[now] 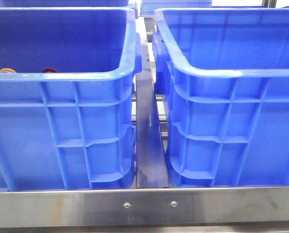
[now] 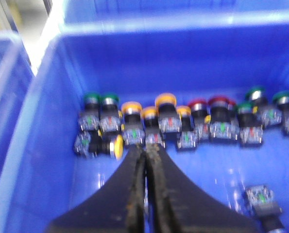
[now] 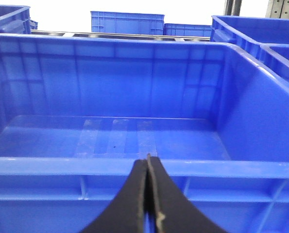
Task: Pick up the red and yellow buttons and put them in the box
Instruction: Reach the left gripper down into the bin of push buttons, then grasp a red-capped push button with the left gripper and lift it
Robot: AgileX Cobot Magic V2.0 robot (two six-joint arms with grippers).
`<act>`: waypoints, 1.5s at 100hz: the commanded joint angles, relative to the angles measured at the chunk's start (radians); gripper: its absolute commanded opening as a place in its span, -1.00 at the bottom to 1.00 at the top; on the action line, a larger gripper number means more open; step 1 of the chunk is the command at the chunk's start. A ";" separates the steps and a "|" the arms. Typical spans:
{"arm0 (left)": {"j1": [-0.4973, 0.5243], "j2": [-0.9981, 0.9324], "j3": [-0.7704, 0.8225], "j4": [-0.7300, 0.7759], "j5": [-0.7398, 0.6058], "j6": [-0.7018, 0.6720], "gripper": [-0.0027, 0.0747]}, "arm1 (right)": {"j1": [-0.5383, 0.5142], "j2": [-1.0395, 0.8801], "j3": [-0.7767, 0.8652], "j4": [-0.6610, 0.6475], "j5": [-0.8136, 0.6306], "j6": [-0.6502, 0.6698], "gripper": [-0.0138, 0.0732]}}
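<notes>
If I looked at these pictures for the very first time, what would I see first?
Two big blue crates fill the front view, the left crate and the right crate, with a metal strip between them. In the left wrist view, a row of little push buttons with green, yellow and red caps lies in a crate, just past the left gripper, whose fingers are shut. The right gripper, also shut, faces a crate with nothing visible inside.
</notes>
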 commanded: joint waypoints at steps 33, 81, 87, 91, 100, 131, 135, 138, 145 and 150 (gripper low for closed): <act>0.001 0.321 -0.177 -0.004 -0.010 -0.007 -0.98 | -0.001 -0.026 -0.019 -0.012 -0.076 -0.002 -0.84; -0.001 0.396 -0.177 -0.051 -0.036 -0.007 0.44 | -0.001 -0.026 -0.019 -0.012 -0.077 -0.002 -0.84; -0.008 0.396 -0.177 -0.058 -0.049 -0.007 0.43 | -0.001 -0.026 -0.019 -0.012 -0.077 -0.002 -0.84; -0.021 0.405 -0.182 -0.058 -0.052 -0.007 0.43 | -0.001 -0.026 -0.019 -0.012 -0.077 -0.002 -0.84; -0.064 0.452 -0.220 -0.058 -0.036 -0.007 0.43 | -0.001 -0.026 -0.019 -0.012 -0.077 -0.002 -0.84; -0.205 0.757 -0.427 -0.065 -0.024 -0.036 0.43 | -0.001 -0.026 -0.019 -0.012 -0.077 -0.002 -0.84; -0.210 0.800 -0.451 -0.065 -0.024 -0.041 0.43 | -0.001 -0.026 -0.019 -0.012 -0.077 -0.002 -0.84; -0.212 0.828 -0.473 -0.065 -0.024 -0.052 0.43 | -0.001 -0.026 -0.019 -0.012 -0.077 -0.002 -0.84; -0.222 0.890 -0.513 -0.065 -0.024 -0.054 0.43 | -0.001 -0.026 -0.019 -0.012 -0.077 -0.002 -0.84; -0.229 0.929 -0.538 -0.065 -0.024 -0.054 0.43 | -0.001 -0.026 -0.019 -0.012 -0.077 -0.002 -0.84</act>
